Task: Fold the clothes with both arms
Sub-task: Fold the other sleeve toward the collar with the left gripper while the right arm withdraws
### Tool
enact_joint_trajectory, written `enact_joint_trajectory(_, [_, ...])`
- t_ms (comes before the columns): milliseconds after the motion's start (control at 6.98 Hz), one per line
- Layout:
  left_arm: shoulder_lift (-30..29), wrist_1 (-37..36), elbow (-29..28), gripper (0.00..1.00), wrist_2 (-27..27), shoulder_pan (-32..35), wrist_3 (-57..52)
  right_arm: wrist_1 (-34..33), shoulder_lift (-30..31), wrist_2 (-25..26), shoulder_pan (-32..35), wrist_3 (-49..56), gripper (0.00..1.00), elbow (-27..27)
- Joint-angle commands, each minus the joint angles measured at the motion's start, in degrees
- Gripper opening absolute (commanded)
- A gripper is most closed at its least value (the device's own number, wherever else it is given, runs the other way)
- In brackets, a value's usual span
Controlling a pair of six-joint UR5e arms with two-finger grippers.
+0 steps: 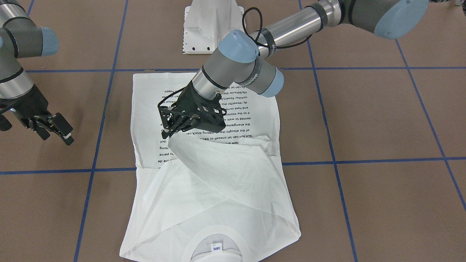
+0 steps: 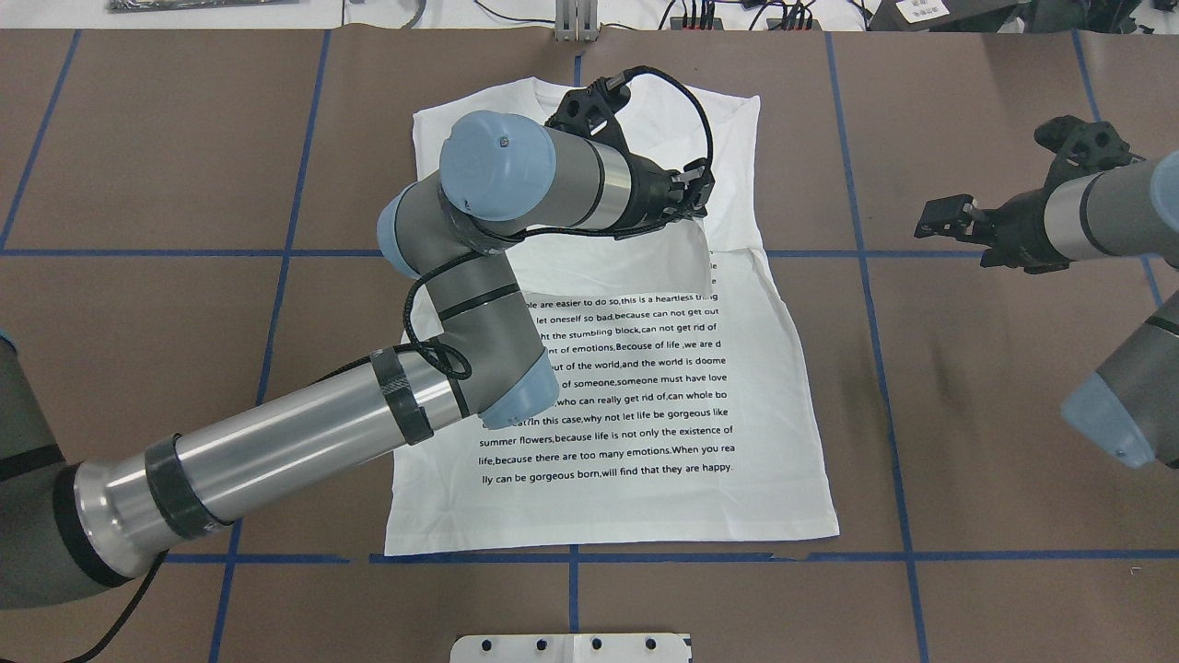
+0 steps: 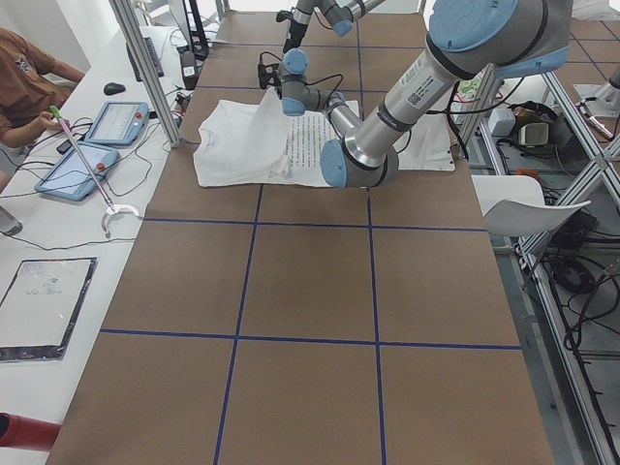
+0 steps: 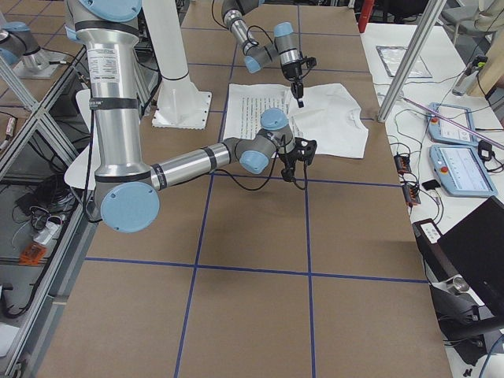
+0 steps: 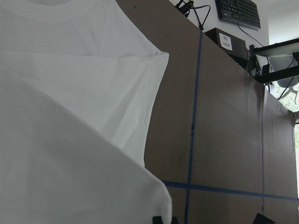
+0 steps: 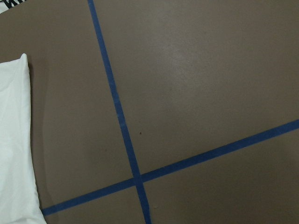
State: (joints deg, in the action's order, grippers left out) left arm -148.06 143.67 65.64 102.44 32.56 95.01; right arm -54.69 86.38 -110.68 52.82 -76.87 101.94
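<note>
Left gripper (image 1: 167, 134) at frame center pinches a lifted fold of the shirt (image 1: 218, 196), while the right gripper (image 1: 54, 134) at the left edge is spread, empty, over the surface (image 1: 382, 120).

Bright, even overhead light fills every view. The white shirt (image 1: 204, 196) sits near overexposure, its folds only faint grey shading. Soft shadows edge the cloth on the brown table (image 6: 196, 93). Glare streaks the left arm (image 2: 276, 442) along its silver tube. The nearest cloth in the left wrist view is out of focus.

L arm (image 2: 276, 451) extended, L fingers (image 1: 168, 130) pinched; R fingers (image 1: 64, 128) prob. apart.
</note>
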Motion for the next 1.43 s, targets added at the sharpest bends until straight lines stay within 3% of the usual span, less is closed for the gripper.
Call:
enact_joint_trajectory(0, [-4.23,1.0,-5.67,0.0,-2.68,-1.88,0.0,0.11,0.1,-0.06,0.0,0.06,1.0,-0.77])
enact_joint_trajectory(430, [-7.76,5.56,-13.32,0.0,-6.9,-3.65,-0.09,0.2,0.19,0.03,0.0,0.06,1.0,-1.21])
enact_joint_trajectory(1289, [-11.81,8.12,-21.34,0.0,-11.21,-4.88,-0.27,0.2,0.19,0.03,-0.17,-0.03,1.0,-1.57])
